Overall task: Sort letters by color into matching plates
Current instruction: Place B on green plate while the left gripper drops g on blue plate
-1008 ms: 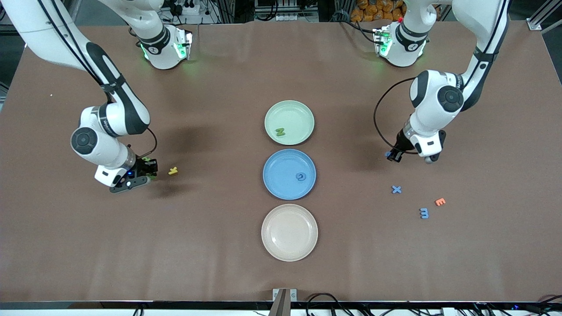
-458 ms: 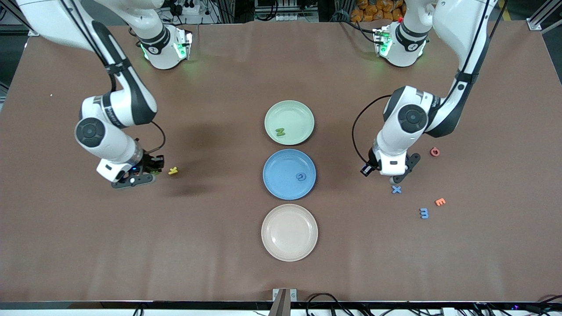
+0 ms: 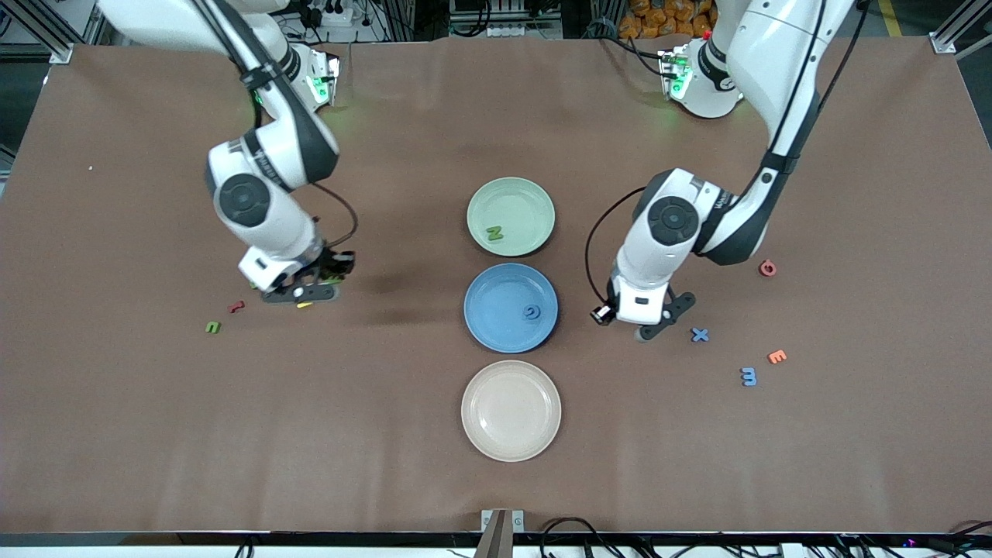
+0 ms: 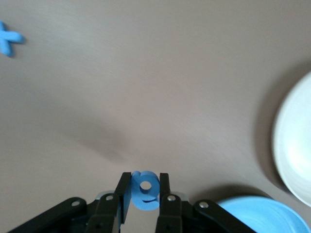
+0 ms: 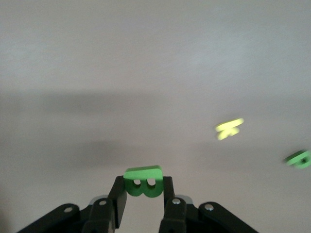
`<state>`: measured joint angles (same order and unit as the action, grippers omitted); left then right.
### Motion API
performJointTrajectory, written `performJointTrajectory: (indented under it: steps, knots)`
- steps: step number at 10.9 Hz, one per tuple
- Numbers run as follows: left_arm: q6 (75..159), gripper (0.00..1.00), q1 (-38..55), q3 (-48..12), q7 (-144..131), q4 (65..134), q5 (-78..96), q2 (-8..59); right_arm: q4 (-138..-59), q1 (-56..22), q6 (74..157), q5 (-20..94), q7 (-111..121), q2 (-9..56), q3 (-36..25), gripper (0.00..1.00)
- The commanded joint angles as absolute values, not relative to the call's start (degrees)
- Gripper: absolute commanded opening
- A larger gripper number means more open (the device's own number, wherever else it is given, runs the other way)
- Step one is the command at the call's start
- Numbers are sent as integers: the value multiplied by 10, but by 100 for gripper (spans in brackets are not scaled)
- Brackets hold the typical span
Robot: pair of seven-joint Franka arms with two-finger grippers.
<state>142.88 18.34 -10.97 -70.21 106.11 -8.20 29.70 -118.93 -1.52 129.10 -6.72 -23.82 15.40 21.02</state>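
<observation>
Carrying a piece apiece, both arms were in the air over the brown counter (image 3: 124, 434). The left gripper (image 4: 144, 194) had its fingers (image 4: 122, 191) pinched onto a blue letter (image 4: 145, 190), hovering over bare counter between the blue plate (image 3: 484, 322) and the loose blue X (image 3: 700, 335). The right gripper (image 5: 144, 191) clamped a green letter (image 5: 144, 181) by its opposite edges, hanging over the yellow letter (image 3: 304, 304) toward the right arm's end.

These pieces looked light, chunky and stiff, probably foam or plastic, so a modest squeeze should be plenty. Both grips sat across the middle of the body, which seemed the sound spot; a hold out on a thin limb would likely let a piece twist. Little here looked fragile, though a letter could bounce if let go from high up.

On the counter, the green plate (image 3: 527, 198) held one green letter (image 3: 494, 232) and the blue plate one blue letter (image 3: 531, 312); the beige plate (image 3: 511, 446) was bare. A blue piece (image 3: 748, 377), an orange one (image 3: 776, 356) and a red one (image 3: 767, 268) lay toward the left arm's end; a small green (image 3: 212, 327) and a red (image 3: 236, 306) lay near the right gripper.
</observation>
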Motion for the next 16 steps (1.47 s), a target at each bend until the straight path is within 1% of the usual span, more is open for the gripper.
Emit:
performJointTrajectory:
  steps: [1,2,3,6,9,10,11,13,14,15,16]
  knots:
    - [1419,0,205,-114,-708,980,-85,345,-1193,-76,1283,-56,-420,145,253,2]
    - [1419,0,217,-117,-713,955,-73,360,-1193,-84,1285,-55,-452,147,270,2]
    - [1421,0,238,-117,-719,944,-62,369,-1193,-96,1288,-55,-475,151,279,2]
    - [1446,0,258,-117,-728,912,-56,389,-1187,-169,1362,-56,-596,184,279,2]
    - [1463,0,273,-116,-717,906,-61,405,-1154,-223,1374,-71,-670,221,279,3]
    - [1464,60,272,-115,-688,906,-72,412,-1145,-239,1375,-89,-697,235,279,3]
    - [1464,100,276,-115,-661,906,-80,412,-1130,-247,1375,-113,-732,256,279,3]
    - [1459,100,283,-109,-656,911,-90,408,-1105,-255,1375,-178,-805,303,279,3]
    - [1430,100,275,-107,-650,913,-111,404,-1104,-257,1382,-196,-828,316,279,8]
    - [1388,100,258,-107,-627,913,-138,397,-1104,-258,1400,-196,-834,319,279,28]
    - [1366,100,237,-107,-607,913,-142,390,-1105,-258,1407,-195,-835,319,279,50]
